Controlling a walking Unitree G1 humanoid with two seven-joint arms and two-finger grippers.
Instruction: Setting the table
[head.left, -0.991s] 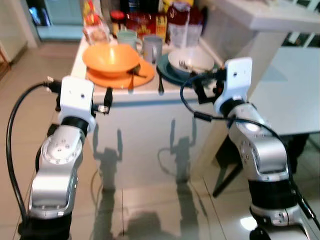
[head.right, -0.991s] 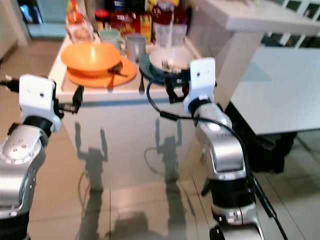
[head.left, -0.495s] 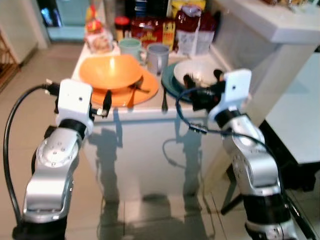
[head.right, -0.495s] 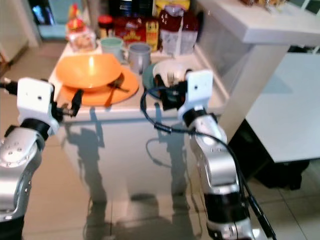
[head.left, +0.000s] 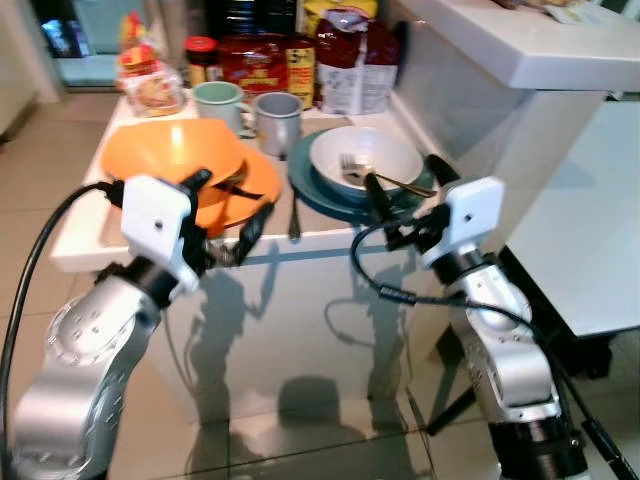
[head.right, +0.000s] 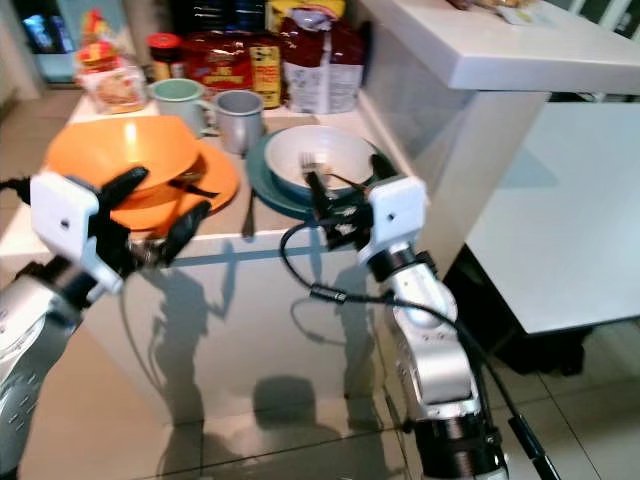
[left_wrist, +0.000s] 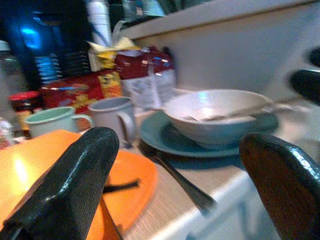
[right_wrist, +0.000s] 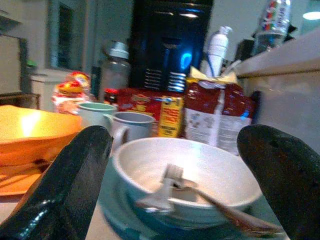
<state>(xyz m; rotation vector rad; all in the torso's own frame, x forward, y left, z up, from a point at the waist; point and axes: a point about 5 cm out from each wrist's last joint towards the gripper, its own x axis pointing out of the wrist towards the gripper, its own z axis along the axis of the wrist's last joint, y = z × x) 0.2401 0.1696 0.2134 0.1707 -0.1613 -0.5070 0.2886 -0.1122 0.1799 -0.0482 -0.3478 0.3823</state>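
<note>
Both jaws wide open, empty: right gripper (head.left: 405, 190) nearing white bowl (head.left: 364, 157); could tip fork (head.left: 352, 166) out.

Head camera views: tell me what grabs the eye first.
The orange bowl on its orange plate glows at the counter's left end, with the open left gripper reaching toward it. Beside it, the white bowl holding a fork sits on a teal plate, the open right gripper at its rim.
</note>
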